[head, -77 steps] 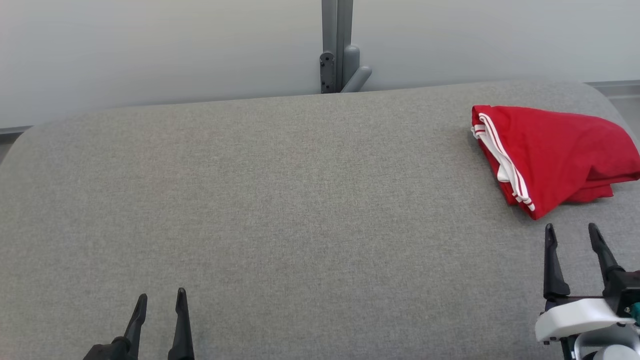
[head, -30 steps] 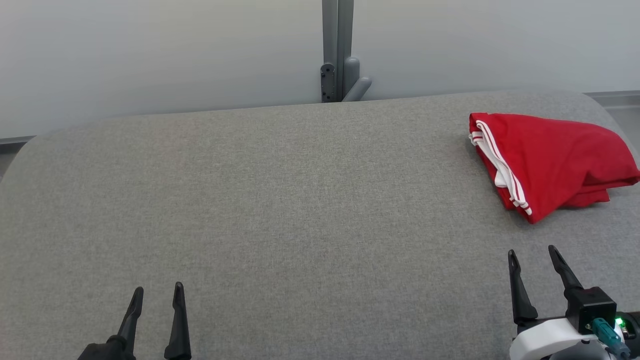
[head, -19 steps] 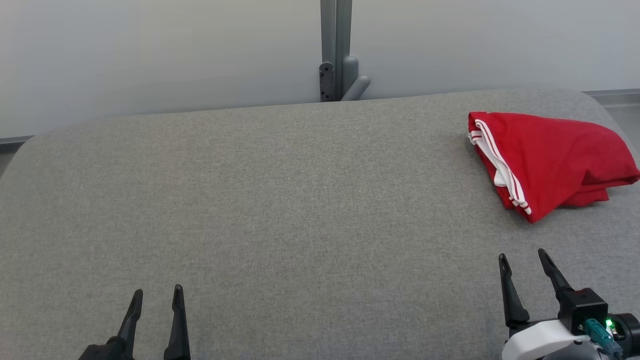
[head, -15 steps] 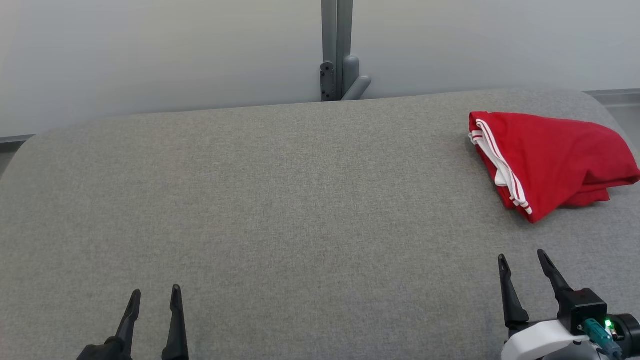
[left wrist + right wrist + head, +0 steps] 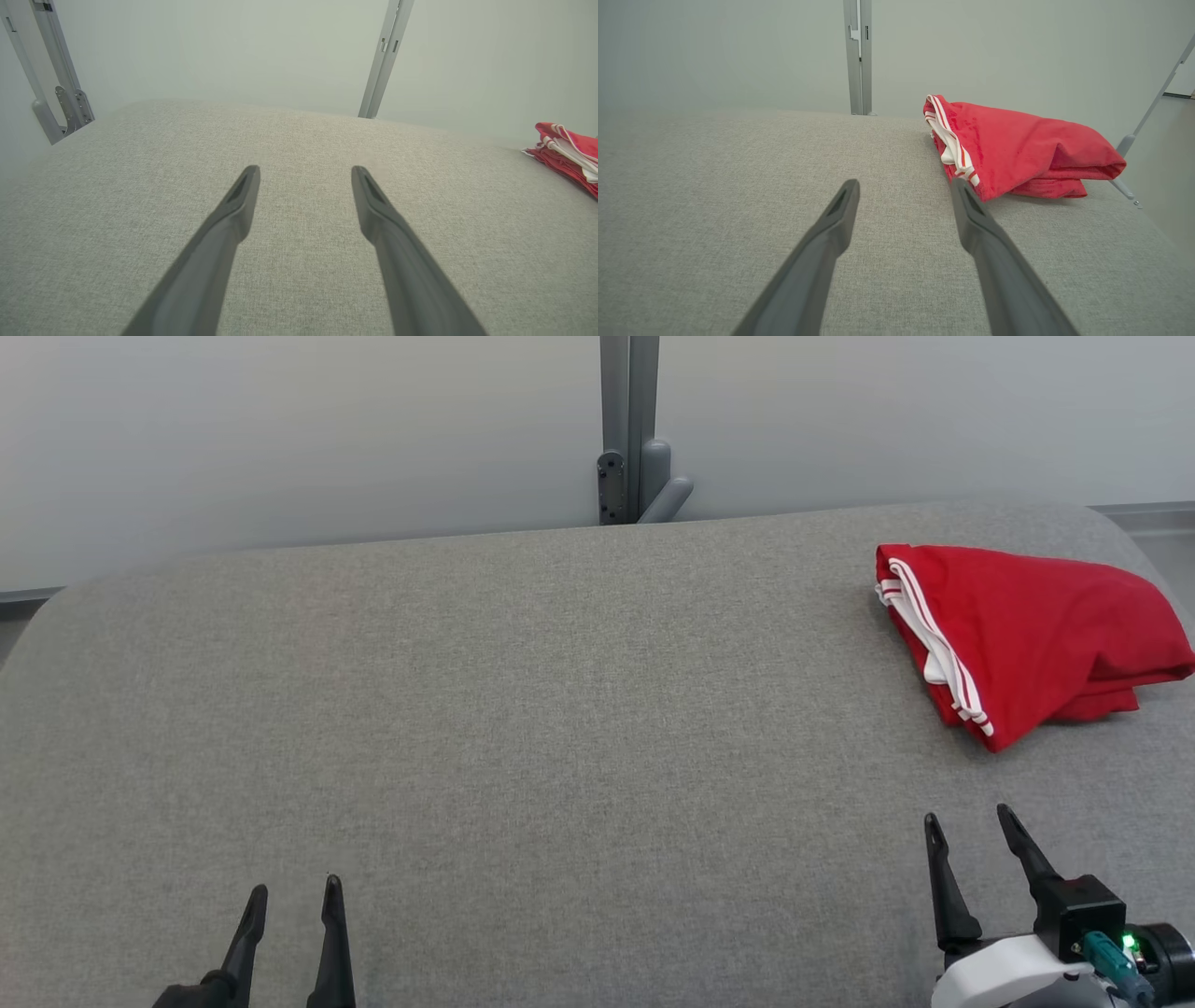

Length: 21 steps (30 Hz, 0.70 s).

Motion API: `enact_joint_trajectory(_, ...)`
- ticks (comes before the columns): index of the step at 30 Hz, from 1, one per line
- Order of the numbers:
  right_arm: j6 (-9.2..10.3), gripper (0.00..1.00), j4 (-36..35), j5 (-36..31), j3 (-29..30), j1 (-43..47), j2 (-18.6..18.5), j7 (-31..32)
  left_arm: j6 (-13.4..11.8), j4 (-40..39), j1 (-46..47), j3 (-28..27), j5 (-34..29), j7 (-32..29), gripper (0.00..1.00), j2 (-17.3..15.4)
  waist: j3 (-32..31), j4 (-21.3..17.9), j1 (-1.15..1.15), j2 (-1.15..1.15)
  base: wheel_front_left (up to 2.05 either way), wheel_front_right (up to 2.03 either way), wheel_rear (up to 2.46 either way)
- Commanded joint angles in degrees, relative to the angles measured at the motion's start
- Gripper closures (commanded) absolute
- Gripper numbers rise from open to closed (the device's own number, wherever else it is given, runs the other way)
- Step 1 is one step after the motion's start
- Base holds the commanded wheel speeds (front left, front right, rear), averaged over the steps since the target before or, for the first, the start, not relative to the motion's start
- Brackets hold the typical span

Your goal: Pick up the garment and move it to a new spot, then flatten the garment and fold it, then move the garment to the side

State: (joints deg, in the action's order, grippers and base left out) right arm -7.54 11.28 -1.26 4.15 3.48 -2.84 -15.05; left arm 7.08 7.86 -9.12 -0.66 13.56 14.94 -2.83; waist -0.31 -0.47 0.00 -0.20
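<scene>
A grey woven-fabric work surface [image 5: 523,709] with rounded far corners spreads ahead of the left claw [image 5: 296,885] and the right claw [image 5: 967,814], under soft, even light that casts hardly a shadow. Well beyond the claws' tips, at the far edge and between the two, a grey metal post [image 5: 628,420] with a bolted bracket [image 5: 611,485] rises against a plain pale wall [image 5: 280,439]. Out to the right claw's right a thin slanted strut [image 5: 1124,142] drops past the edge toward a grey floor [image 5: 1169,172], while a second post [image 5: 70,105] stands far off to the left claw's left.
</scene>
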Motion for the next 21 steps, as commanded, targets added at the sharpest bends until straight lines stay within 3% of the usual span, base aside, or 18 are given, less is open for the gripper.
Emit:
enact_joint_trajectory(1, 0.00, 0.00, -0.35, -0.02, 0.02, -0.12, -0.05, -0.02, 0.02, -0.36, 0.10, -0.02, 0.00, 0.04, 0.00, -0.03, 0.01, 0.02, 0.00, 0.00, 0.00, 0.00, 0.00)
enact_joint_trajectory(9, 0.01, 0.00, -0.51, -0.12, -0.03, -0.27, -0.06, -0.04, 0.01, -0.38, 0.21, -0.02, 0.04, 0.06, 0.00, -0.05, 0.06, 0.15, 0.00, 0.02, 0.00, 0.00, 0.00)
enact_joint_trajectory(10, 0.00, 1.00, 0.58, 0.06, -0.03, 0.57, 0.24, 0.01, 0.01, 0.62, -0.40, 0.13, 0.01, -0.16, 1.00, 0.12, 0.06, 0.15, 0.00, 0.00, 0.00, 0.00, 0.00)
enact_joint_trajectory(15, 0.00, 1.00, 3.03, 0.68, 0.11, 1.01, 0.73, 0.29, 0.00, 2.95, -0.87, 0.43, 0.57, -0.34, 1.00, 0.27, 0.06, 0.15, 0.00, 0.00, 0.00, 0.00, 0.00)
enact_joint_trajectory(21, 0.00, 1.00, 3.30, 8.42, 0.63, -0.21, 0.66, 2.39, 0.03, 3.17, 0.47, 0.16, 7.37, -1.90, 1.00, 0.05, 0.08, 0.17, 0.00, 0.01, 0.00, 0.00, 0.00)
